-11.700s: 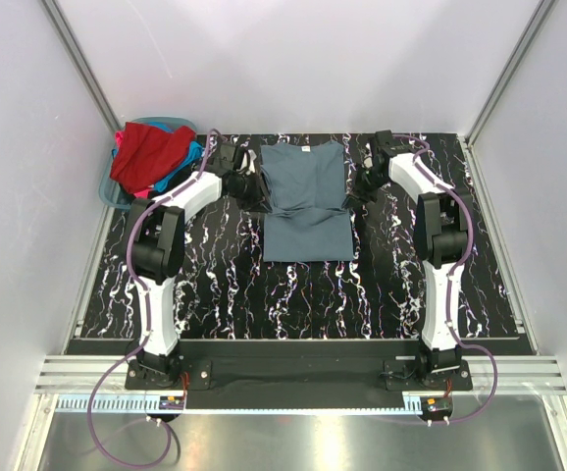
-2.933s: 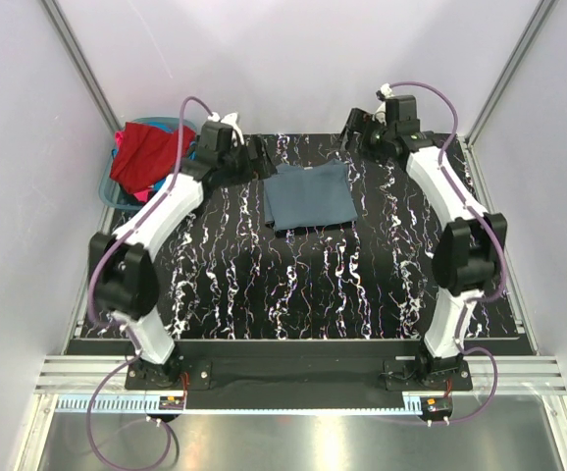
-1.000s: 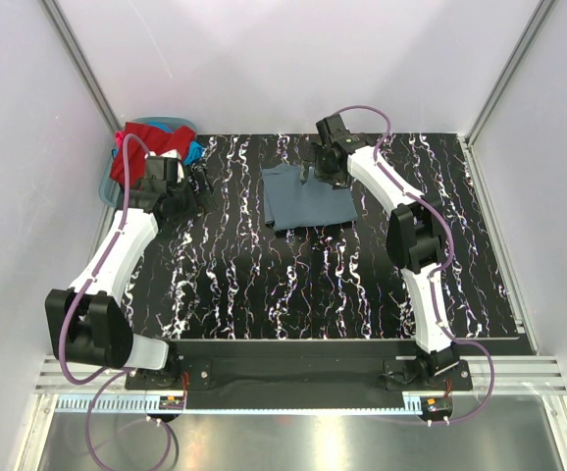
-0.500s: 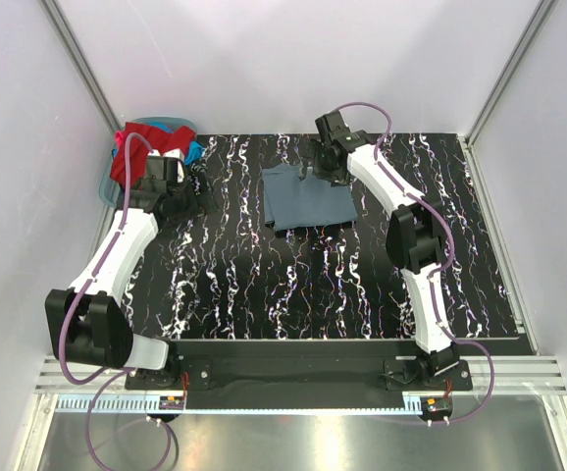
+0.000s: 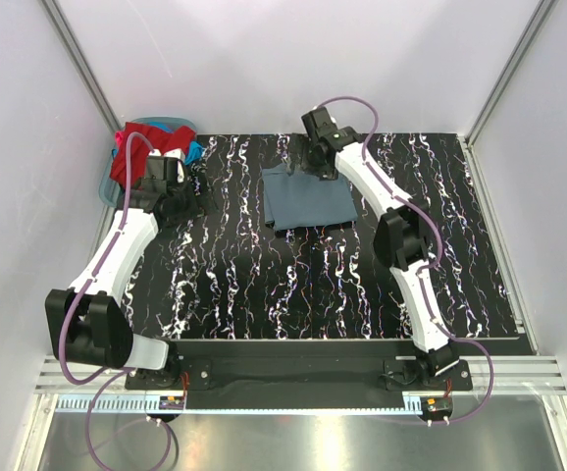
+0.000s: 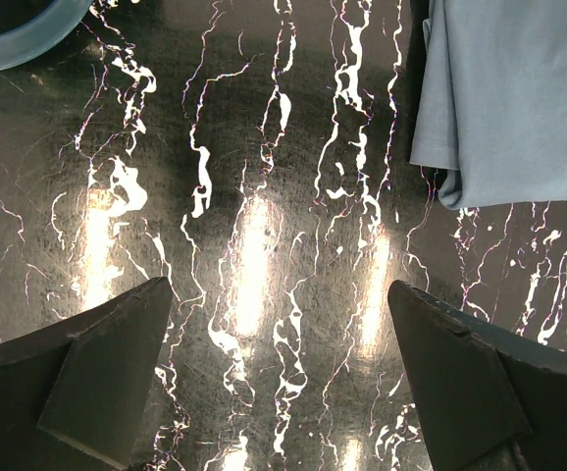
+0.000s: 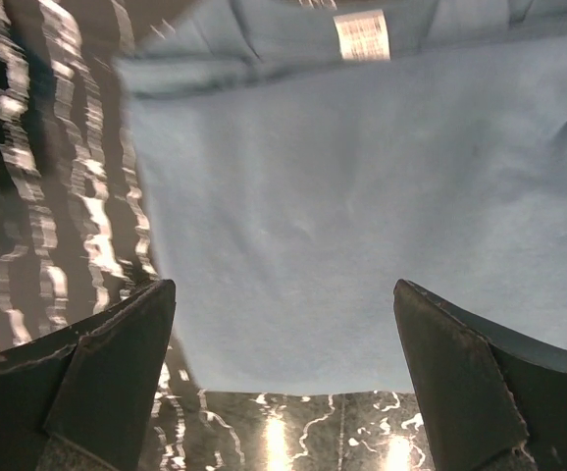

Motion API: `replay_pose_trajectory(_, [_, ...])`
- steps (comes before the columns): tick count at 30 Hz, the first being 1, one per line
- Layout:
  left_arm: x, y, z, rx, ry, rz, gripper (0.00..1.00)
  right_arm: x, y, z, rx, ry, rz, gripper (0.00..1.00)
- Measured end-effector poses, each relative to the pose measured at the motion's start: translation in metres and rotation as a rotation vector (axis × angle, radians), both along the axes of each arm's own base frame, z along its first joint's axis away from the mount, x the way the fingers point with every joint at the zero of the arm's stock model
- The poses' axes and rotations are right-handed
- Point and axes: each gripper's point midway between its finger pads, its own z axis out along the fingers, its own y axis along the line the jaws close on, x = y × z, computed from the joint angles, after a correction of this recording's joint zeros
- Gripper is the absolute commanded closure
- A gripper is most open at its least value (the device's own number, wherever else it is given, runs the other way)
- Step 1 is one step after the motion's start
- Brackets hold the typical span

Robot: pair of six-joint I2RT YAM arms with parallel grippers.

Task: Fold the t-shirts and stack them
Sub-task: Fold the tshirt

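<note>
A slate grey-blue t-shirt (image 5: 308,199) lies folded into a rough square at the far middle of the table. My right gripper (image 5: 310,163) hangs open over its far edge. In the right wrist view the t-shirt (image 7: 362,196) fills the space beyond the gripper (image 7: 282,292), and a white label (image 7: 362,34) shows at the top. Nothing is between the fingers (image 7: 107,383). My left gripper (image 5: 193,188) is open over bare table beside the basket. In its wrist view the gripper (image 6: 279,289) is empty and the t-shirt (image 6: 519,98) sits at the upper right. A red t-shirt (image 5: 142,149) and a bright blue one (image 5: 194,150) are heaped in the basket.
A teal-blue plastic basket (image 5: 110,186) stands at the far left corner, its rim (image 6: 19,39) just showing in the left wrist view. The black marbled table (image 5: 293,285) is walled in by white panels on three sides.
The right gripper has shifted a little left and farther back along the folded shirt's far edge. The left arm has risen, and the shirt has been folded smaller.
</note>
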Motion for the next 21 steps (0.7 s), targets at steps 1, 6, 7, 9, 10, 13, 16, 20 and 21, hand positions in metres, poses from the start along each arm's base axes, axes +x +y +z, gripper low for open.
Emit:
replay_pose_trajectory(1, [0.0, 0.0, 0.0, 0.0, 0.0, 0.0, 0.01, -0.002, 0.0, -0.008, -0.013, 0.019, 0.0, 0.0])
replay_pose_trajectory(6, [-0.001, 0.001, 0.007, -0.001, -0.019, 0.006, 0.01, -0.013, -0.011, -0.039, -0.081, 0.094, -0.016, 0.0])
replay_pose_trajectory(7, [-0.002, 0.002, 0.01, -0.002, -0.028, 0.012, 0.01, -0.014, -0.014, -0.042, -0.092, 0.1, -0.021, 0.0])
replay_pose_trajectory(9, [-0.003, 0.003, 0.018, -0.007, -0.05, 0.025, 0.01, -0.015, -0.015, -0.044, -0.103, 0.107, -0.024, 0.0])
replay_pose_trajectory(10, [-0.005, 0.003, 0.021, -0.012, -0.059, 0.028, 0.01, -0.016, -0.015, -0.044, -0.108, 0.108, -0.025, 0.0])
replay_pose_trajectory(13, [-0.009, 0.002, 0.027, -0.026, -0.077, 0.039, 0.01, -0.02, -0.014, -0.046, -0.13, 0.11, -0.023, 0.0])
replay_pose_trajectory(16, [-0.013, 0.002, 0.025, -0.034, -0.068, 0.045, 0.01, -0.025, -0.009, -0.045, -0.158, 0.102, -0.008, 0.0])
replay_pose_trajectory(20, [-0.015, 0.003, 0.021, -0.031, -0.056, 0.048, 0.01, -0.035, 0.007, -0.045, -0.167, 0.102, 0.034, 0.0])
replay_pose_trajectory(21, [-0.015, 0.004, 0.021, -0.025, -0.057, 0.051, 0.01, -0.038, 0.011, -0.046, -0.17, 0.103, 0.044, 0.0])
